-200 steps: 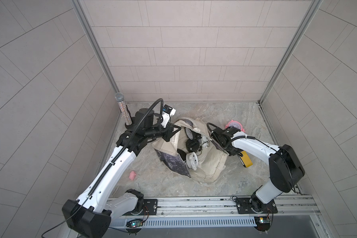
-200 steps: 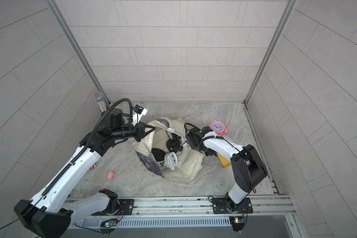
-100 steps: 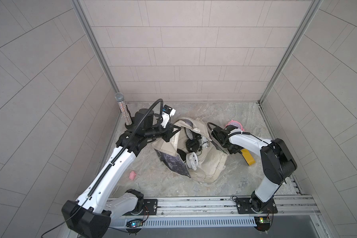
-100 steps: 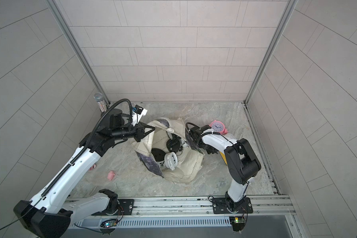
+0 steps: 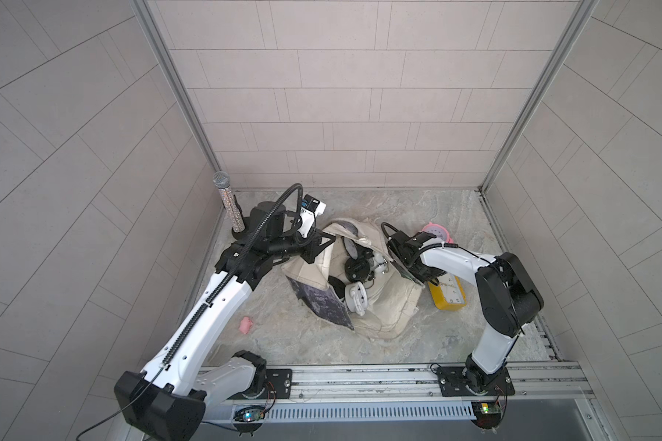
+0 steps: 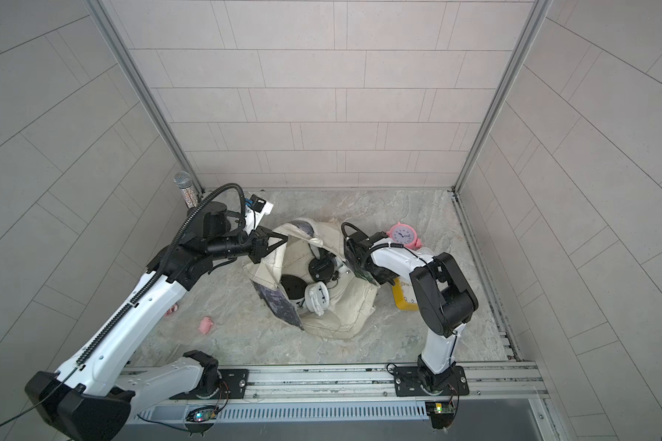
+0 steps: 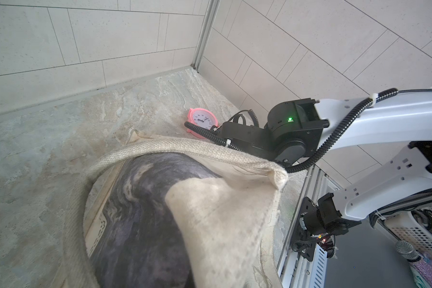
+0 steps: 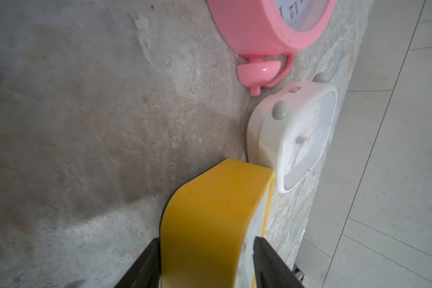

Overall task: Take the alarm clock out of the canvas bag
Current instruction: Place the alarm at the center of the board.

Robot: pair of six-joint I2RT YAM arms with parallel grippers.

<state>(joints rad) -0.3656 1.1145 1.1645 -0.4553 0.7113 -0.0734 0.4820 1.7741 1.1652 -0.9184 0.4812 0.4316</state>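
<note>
Bright even light w/ soft shadows; yellow alarm clock (image 8: 210, 219) blurry close-up.

The canvas bag (image 5: 390, 305) is cream with a dark grey-purple print; there are a yellow clock (image 5: 450, 296), a pink clock (image 5: 434, 232) and a white clock (image 8: 294, 134).

The canvas bag (image 7: 222, 224) is coarse, matt woven cloth (its rope handle (image 7: 175, 147) rougher still). The pink clock (image 8: 260, 30) and yellow clock (image 8: 210, 212) are smooth plastic, the pink glossy. The table (image 8: 85, 124) looks like rough, matt stone. The microphone (image 5: 228, 206) is crusted in glitter.
</note>
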